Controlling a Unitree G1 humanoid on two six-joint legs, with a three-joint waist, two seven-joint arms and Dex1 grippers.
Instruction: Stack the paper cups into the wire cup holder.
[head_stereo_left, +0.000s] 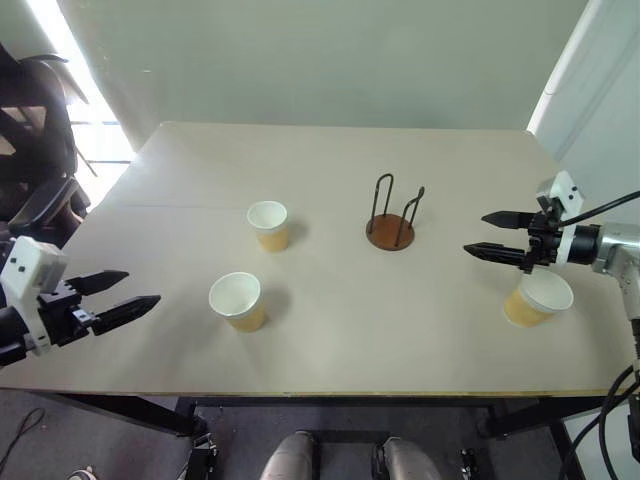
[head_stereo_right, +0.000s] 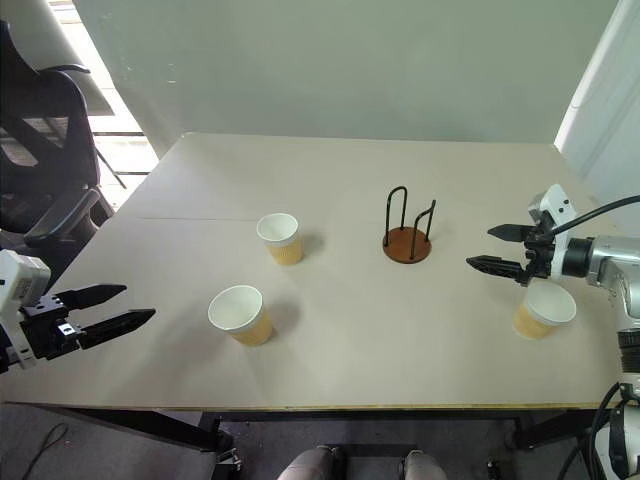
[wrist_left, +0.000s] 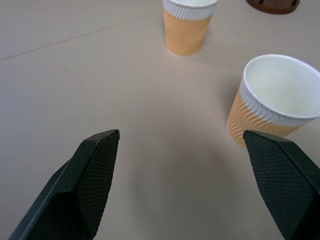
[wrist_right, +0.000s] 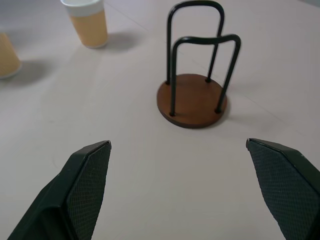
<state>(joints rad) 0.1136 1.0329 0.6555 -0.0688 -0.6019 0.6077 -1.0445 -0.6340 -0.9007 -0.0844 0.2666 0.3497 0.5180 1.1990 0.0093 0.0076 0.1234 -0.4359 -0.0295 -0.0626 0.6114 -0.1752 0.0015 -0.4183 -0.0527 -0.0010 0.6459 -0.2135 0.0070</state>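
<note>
Left eye view: both grippers, left (head_stereo_left: 128, 291) and right (head_stereo_left: 486, 235), spread their fingers, holding nothing. No paper cups (head_stereo_left: 236, 300) sit in the wire cup holder (head_stereo_left: 391, 232) yet; grab one next.

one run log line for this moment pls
stage: start | left gripper: open, empty | right gripper: open, empty | paper cups: three upright on table | wire cup holder: empty

This looks like an office or lab room set up for testing. A plain beige table (head_stereo_left: 330, 350) stands before a bare pale wall (head_stereo_left: 330, 60), with a black office chair (head_stereo_right: 45, 150) at the far left by a bright window (head_stereo_left: 70, 60), and loose cables (head_stereo_left: 600, 430) at the near right.
</note>
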